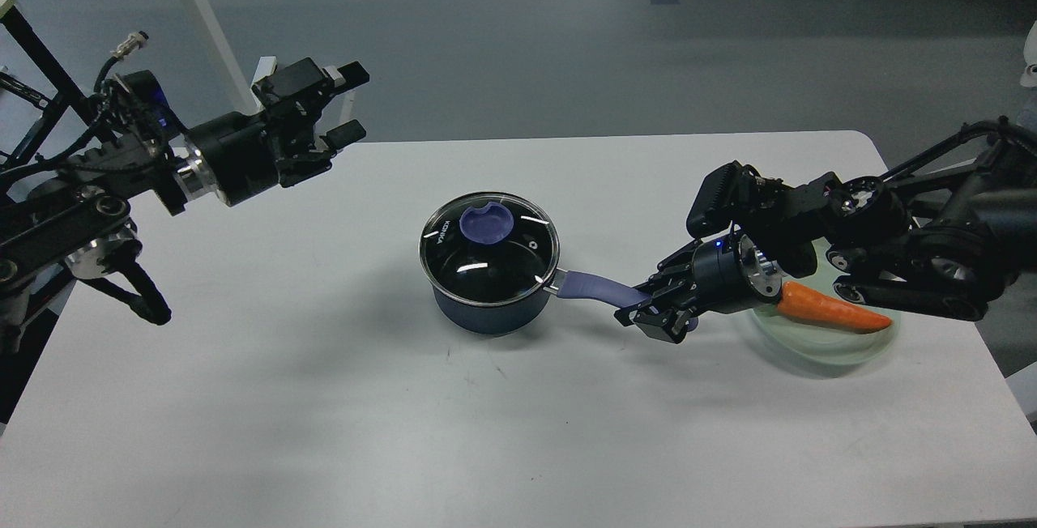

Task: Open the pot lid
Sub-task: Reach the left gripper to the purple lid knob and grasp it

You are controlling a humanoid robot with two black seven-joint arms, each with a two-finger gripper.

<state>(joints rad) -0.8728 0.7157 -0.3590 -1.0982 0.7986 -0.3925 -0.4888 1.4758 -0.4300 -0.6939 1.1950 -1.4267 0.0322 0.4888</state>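
Note:
The pot [486, 309], a small dark navy saucepan, stands at the middle of the white table. The clear glass lid [489, 249] sits flat on it, with its lavender-blue knob [486, 224] toward the far side. The pot's lavender-blue handle [591, 287] points right. My right gripper [642, 307] is shut on the far end of that handle, low on the table. My left gripper [353, 104] is open and empty. It hovers above the table's far left edge, well left of and behind the pot.
A pale green glass dish [810, 350] with an orange carrot [834, 314] in it lies at the right, partly under my right arm. The white table [324, 398] ends close behind my left gripper. A white frame leg [206, 26] stands behind it on the far left.

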